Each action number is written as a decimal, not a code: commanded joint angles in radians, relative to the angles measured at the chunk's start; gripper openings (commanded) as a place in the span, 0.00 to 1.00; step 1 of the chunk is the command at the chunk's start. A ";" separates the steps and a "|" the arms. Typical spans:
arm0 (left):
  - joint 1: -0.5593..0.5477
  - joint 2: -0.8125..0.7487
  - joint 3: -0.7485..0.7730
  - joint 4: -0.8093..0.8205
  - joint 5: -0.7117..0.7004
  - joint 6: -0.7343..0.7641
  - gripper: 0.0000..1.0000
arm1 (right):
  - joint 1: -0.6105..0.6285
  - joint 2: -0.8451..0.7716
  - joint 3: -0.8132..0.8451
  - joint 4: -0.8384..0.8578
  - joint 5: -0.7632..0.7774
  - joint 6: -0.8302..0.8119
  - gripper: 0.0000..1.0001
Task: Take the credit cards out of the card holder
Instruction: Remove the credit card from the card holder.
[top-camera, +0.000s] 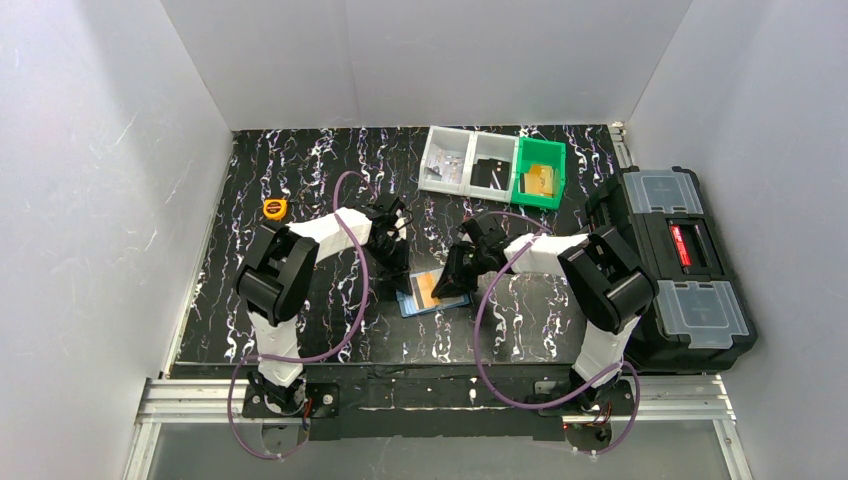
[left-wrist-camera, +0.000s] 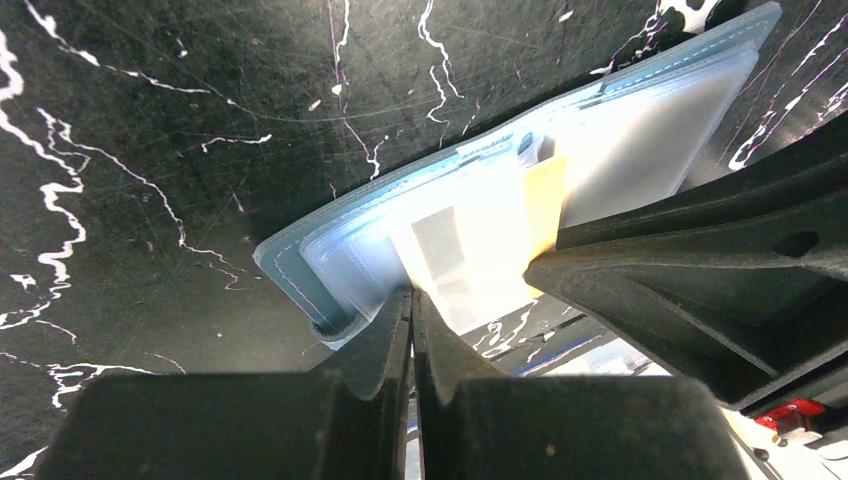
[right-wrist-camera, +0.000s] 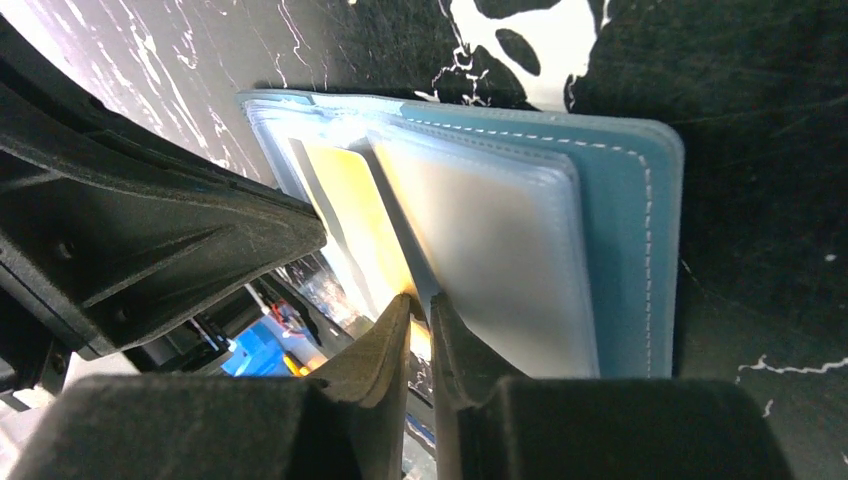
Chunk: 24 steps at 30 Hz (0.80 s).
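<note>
**A:** What is lying on the black marbled table (top-camera: 300, 180) now?

**B:** The big toolbox (top-camera: 680, 270) is sitting at its right edge. The clear bins (top-camera: 468, 160) and the green bin (top-camera: 540, 172) are standing at the far side. The card holder (top-camera: 418, 305) is lying open and flat between the two arms.

**A:** And what are the grippers doing?

**B:** The left gripper (left-wrist-camera: 411, 300) is working at the holder's left side. Its jaws are closed to a thin slit and seem to be pinching a clear sleeve leaf. The right gripper (right-wrist-camera: 420, 305) is coming from the opposite side, almost closed on a leaf just beside the yellow card (right-wrist-camera: 350, 210). I cannot tell if it is holding the card itself.

**A:** What could go wrong?

**B:** If the right one is pinching sleeve and card together, pulling would drag the whole holder. The left grip is thin and the plastic is shiny, so it may slip, and then the holder would lift or fold. The grippers are also working very near each other, so they may collide.
</note>
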 joint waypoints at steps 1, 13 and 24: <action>-0.015 0.071 -0.057 -0.027 -0.057 0.018 0.00 | -0.010 0.022 -0.040 0.130 -0.057 0.040 0.20; -0.014 0.077 -0.059 -0.039 -0.072 0.017 0.00 | -0.030 0.011 -0.082 0.184 -0.065 0.056 0.01; -0.002 0.087 -0.066 -0.043 -0.076 0.017 0.00 | -0.079 -0.050 -0.153 0.175 -0.029 0.024 0.01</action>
